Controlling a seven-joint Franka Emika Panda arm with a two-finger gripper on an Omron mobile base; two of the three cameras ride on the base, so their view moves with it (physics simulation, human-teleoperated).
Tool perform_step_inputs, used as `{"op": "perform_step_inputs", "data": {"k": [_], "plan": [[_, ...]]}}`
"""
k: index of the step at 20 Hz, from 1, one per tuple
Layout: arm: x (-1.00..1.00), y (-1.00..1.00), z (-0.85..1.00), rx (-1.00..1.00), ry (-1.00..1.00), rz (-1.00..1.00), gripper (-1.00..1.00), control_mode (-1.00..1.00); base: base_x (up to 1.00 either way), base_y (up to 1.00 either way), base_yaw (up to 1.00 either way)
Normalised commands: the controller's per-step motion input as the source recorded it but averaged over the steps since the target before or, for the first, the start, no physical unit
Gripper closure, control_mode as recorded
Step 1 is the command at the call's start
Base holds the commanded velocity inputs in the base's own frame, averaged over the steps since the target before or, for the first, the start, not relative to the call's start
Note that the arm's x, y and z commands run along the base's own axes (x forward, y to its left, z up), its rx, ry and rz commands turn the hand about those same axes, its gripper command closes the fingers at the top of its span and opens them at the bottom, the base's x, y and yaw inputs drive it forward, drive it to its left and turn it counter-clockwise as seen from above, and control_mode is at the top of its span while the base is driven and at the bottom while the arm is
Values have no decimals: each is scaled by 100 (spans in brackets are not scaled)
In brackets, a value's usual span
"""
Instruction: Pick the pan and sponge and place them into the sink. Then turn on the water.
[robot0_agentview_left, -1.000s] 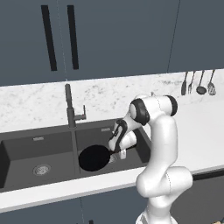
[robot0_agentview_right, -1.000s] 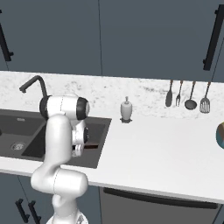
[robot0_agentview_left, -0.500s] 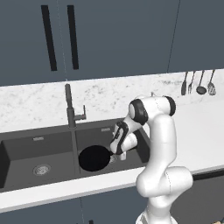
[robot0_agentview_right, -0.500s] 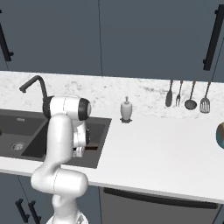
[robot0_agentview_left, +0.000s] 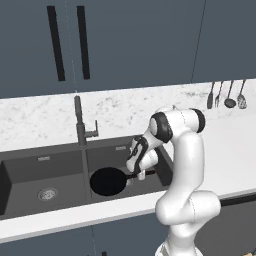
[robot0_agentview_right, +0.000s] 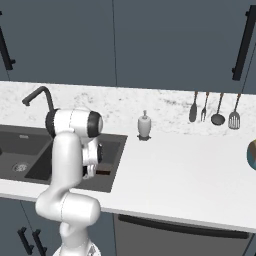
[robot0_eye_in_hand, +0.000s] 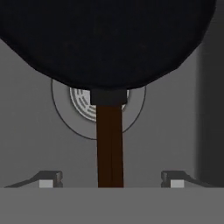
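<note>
The black pan (robot0_agentview_left: 107, 181) lies in the right basin of the dark grey sink (robot0_agentview_left: 30, 170), over its round metal drain (robot0_eye_in_hand: 83, 105). Its brown handle (robot0_eye_in_hand: 109, 144) points toward my gripper (robot0_eye_in_hand: 110, 181). The gripper is open, and the handle runs between the two spread fingertips (robot0_eye_in_hand: 50, 179) without touching them. In the left base view the gripper (robot0_agentview_left: 140, 172) hangs low over the basin's right side, and in the right base view the gripper (robot0_agentview_right: 95, 167) is partly behind the arm. The sponge is out of view. No water runs from the dark faucet (robot0_agentview_left: 80, 120).
A white soap dispenser (robot0_agentview_right: 144, 125) stands on the counter behind the sink's right end. Several utensils (robot0_agentview_right: 212, 107) hang on the back wall to the right. A round object (robot0_agentview_right: 251, 155) sits at the counter's far right edge. The left basin has its own drain (robot0_agentview_left: 47, 193).
The jaws have spread apart and let go of the pan's handle. The pan stays in the right basin and the arm has hardly moved.
</note>
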Motion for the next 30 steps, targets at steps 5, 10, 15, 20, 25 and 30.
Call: {"op": "perform_step_inputs", "data": {"k": [5,10,15,20,25,30], "plan": [[-23,-23,95,0,0,0,-100,-100,0,0,0],[-43,-13,100,0,0,1,-100,-100,0,0,0],[-55,-23,100,0,0,2,-100,-100,0,0,0],[-83,-8,91,0,0,1,-100,-100,0,0,0],[-54,0,95,4,0,-2,-100,-100,0,0,0],[-32,0,67,18,0,-25,-100,-100,0,0,0]]}}
